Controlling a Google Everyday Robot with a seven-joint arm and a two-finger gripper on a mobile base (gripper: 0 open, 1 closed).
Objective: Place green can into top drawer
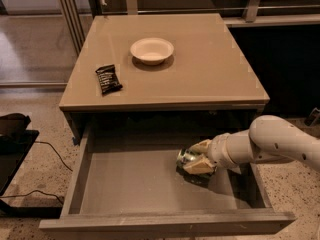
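The top drawer stands pulled open below the tan cabinet top. The green can is inside it at the right, lying on its side between pale fingers, low over the drawer's grey bottom. My gripper reaches in from the right on a white arm and is shut on the can. I cannot tell whether the can touches the drawer floor; a dark shadow lies just under it.
On the cabinet top sit a pale bowl at the middle back and a black snack bar wrapper at the left. A dark object with cables lies on the speckled floor at the left. Rails run behind the cabinet.
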